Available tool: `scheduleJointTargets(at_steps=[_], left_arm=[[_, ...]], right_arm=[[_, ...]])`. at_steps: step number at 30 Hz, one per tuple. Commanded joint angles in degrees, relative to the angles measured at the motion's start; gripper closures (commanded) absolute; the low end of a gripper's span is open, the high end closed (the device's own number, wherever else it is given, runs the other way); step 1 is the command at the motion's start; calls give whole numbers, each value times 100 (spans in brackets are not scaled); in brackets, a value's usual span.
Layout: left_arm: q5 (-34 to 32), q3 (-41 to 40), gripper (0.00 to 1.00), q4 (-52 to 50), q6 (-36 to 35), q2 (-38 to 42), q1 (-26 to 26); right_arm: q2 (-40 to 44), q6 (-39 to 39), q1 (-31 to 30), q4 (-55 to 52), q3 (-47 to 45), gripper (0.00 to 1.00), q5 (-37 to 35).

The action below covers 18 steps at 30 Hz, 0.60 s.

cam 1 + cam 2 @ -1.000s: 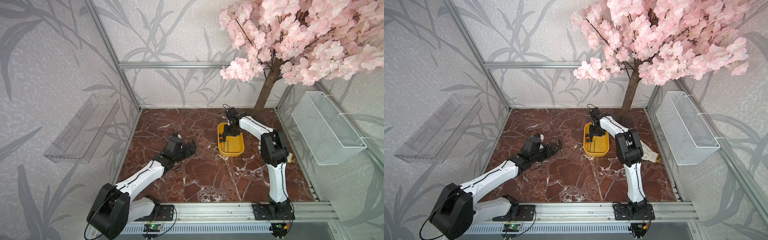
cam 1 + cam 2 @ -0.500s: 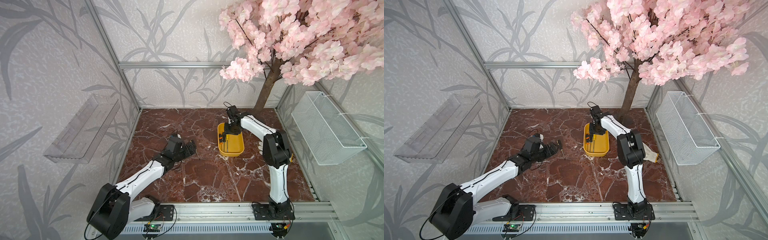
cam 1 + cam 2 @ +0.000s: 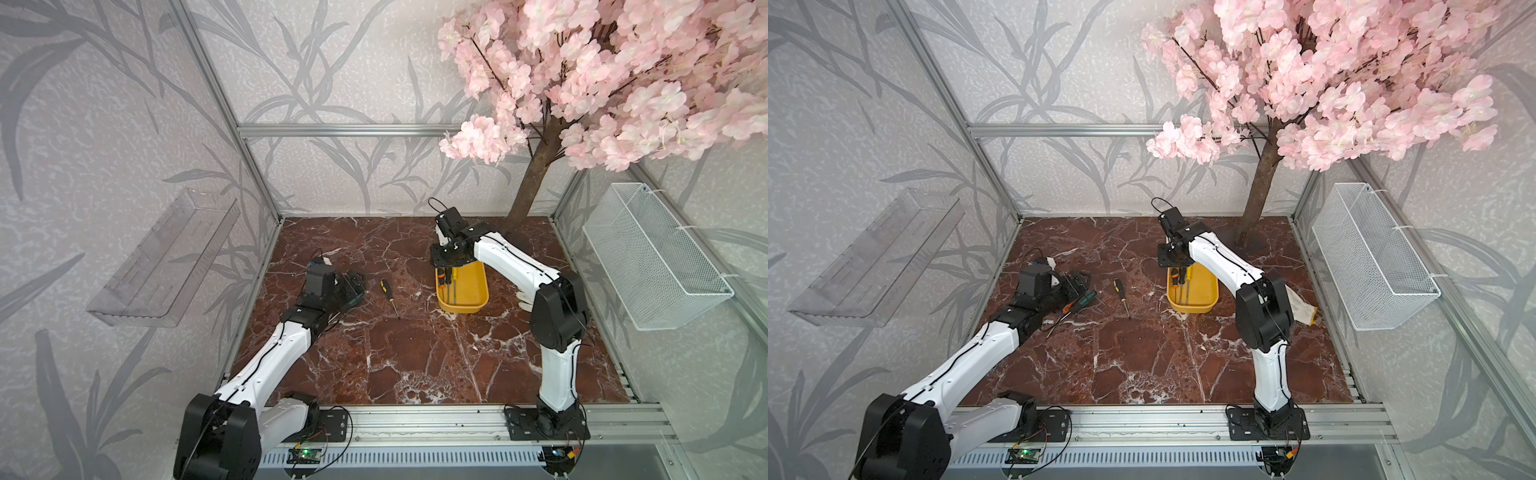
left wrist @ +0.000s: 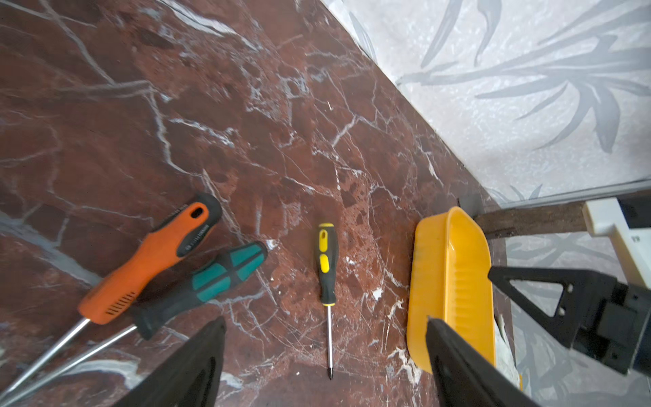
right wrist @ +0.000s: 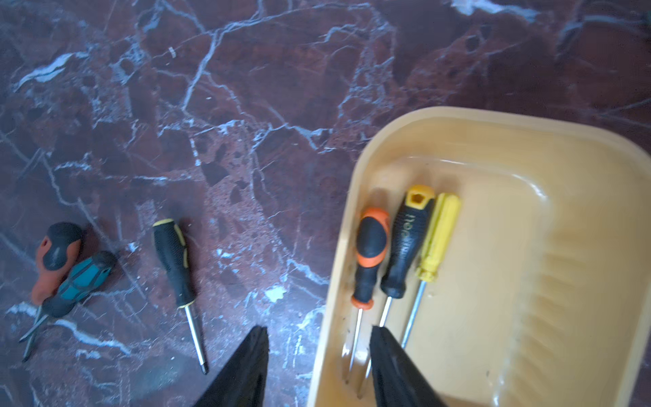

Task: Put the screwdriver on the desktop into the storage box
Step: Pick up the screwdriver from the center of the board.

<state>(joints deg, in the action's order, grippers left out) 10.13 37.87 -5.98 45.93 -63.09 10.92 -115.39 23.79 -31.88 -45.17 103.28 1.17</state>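
While the table (image 3: 415,353) carries the storage box (image 3: 473,291) with three screwdrivers (image 5: 405,243) inside, the orange screwdriver (image 4: 148,260), teal screwdriver (image 4: 211,282) and small black-and-yellow screwdriver (image 4: 326,267) lie outside it, likely light, stiff, and best pinched across their rubbery handles. The left gripper (image 4: 326,320), wide and empty, hovers with the small one just ahead, in line with its gap; the right gripper (image 5: 318,327), half parted and empty, hangs over the box.

bare desktop (image 3: 415,353) lies open on both sides of the small black-and-yellow screwdriver (image 3: 390,299), where the spread jaws of my left gripper (image 4: 326,320) could pass. the orange screwdriver (image 4: 148,260) and teal screwdriver (image 4: 211,282) lie touching. in the storage box (image 5: 493,282), three screwdrivers (image 5: 405,246) line one wall; the remaining floor is free. my right gripper (image 5: 318,328), jaws apart, hangs over that wall's rim.
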Motion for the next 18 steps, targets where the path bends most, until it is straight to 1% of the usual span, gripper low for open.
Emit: scheduleJointTargets(at_steps=[1,6,10,18], left_arm=[[264,-151,10,-157,-170,176,-287],[363,-422,10,-168,-110,398,-722],[497,-718,10,-158,10,579,-1030],[571,-963,9,-193,36,828,-1298]], right_arm=[[-153,-108,-276,-218,488,49,65],[-576,-142,-605,-409,1020,48,141],[-983,-196,-835,-640,1472,42,146],[-1580,-203,-1099,-877,2194,37,280]])
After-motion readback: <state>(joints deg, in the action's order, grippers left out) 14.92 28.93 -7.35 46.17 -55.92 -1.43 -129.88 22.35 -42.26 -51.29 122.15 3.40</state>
